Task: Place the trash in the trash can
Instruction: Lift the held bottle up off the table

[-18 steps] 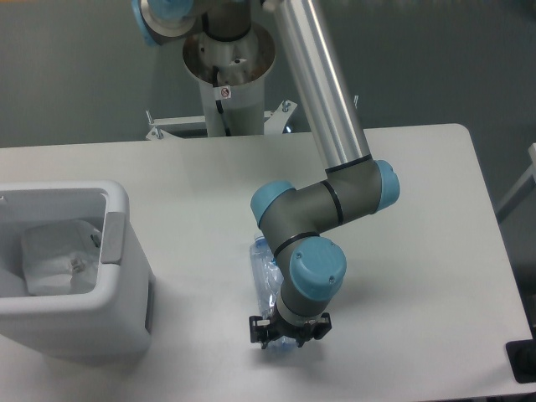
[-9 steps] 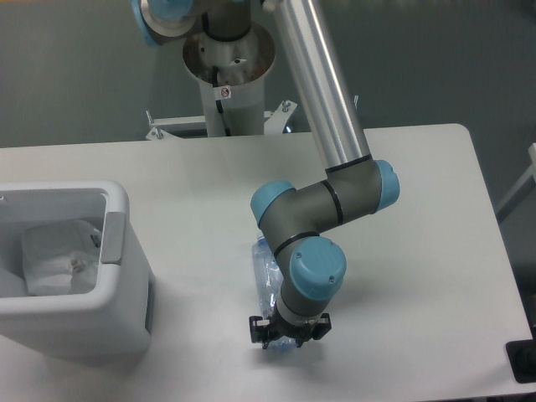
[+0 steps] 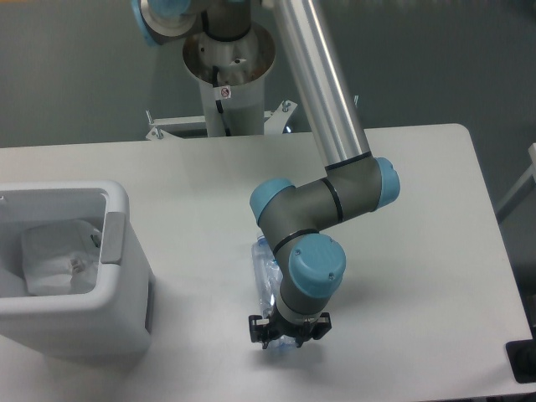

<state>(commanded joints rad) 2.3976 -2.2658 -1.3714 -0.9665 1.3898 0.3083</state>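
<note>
The crushed clear plastic bottle (image 3: pixel 265 276) lies on the white table, mostly hidden under my wrist. Its blue cap end shows between the fingers at the front. My gripper (image 3: pixel 288 337) points straight down over the bottle's near end, its black fingers set either side of it. I cannot tell whether they grip the bottle. The crinkled clear plastic bag (image 3: pixel 57 258) with its small label lies inside the white trash can (image 3: pixel 117 251) at the left edge of the table.
The arm's silver upper link and grey-blue joints (image 3: pixel 331 205) reach over the table's middle from the white pedestal (image 3: pixel 228 75) at the back. A dark object (image 3: pixel 523 362) sits off the table's front right corner.
</note>
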